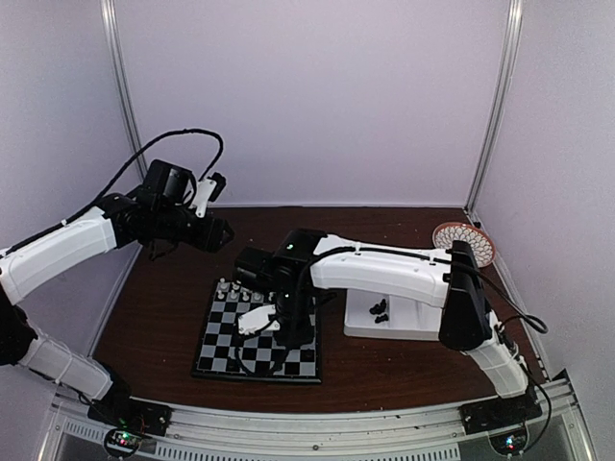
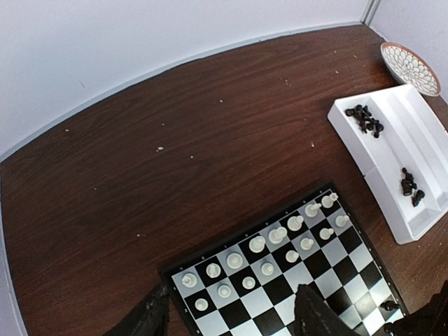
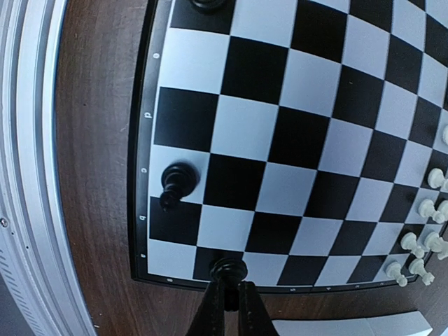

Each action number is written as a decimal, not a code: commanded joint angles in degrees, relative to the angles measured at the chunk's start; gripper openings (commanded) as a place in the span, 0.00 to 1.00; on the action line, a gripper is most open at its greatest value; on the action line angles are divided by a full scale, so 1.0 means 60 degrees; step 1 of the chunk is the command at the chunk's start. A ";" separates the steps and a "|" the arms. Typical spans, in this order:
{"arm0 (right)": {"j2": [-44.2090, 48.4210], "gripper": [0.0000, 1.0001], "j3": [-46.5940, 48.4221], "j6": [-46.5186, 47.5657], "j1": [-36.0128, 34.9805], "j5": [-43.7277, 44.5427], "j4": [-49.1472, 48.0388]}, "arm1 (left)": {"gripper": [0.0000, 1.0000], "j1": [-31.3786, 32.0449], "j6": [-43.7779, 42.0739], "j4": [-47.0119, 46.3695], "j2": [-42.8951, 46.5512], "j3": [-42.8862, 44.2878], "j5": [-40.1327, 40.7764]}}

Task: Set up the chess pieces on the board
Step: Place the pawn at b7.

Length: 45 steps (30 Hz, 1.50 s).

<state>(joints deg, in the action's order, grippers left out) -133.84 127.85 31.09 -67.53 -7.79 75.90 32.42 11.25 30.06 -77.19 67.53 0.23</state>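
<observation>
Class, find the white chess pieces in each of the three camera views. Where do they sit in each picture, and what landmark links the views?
Top external: the white chess pieces stand along the far edge of the board, left of centre.
Left wrist: lower centre, two rows running diagonally across the board.
Right wrist: clustered at the right edge, lower half.
Shared landmark: the board, seen in all three views.
</observation>
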 commanded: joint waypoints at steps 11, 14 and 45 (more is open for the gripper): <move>-0.0606 0.05 0.0341 -0.0055 -0.0185 -0.0159 0.0279 | 0.61 -0.0248 0.0223 -0.0250 0.0544 0.0142 -0.0022; -0.0721 0.06 0.0342 -0.0093 -0.0186 -0.0211 0.0264 | 0.61 -0.0248 0.0210 -0.0250 0.0541 0.0141 -0.0024; -0.1129 0.12 0.0282 -0.0253 -0.0142 0.0570 0.0106 | 0.61 -0.0255 0.0250 -0.0235 0.0475 0.0142 -0.0398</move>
<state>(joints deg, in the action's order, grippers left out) -139.44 128.75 29.87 -68.45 -5.82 76.66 31.22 12.14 30.06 -75.20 67.53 -1.13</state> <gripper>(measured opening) 0.107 0.612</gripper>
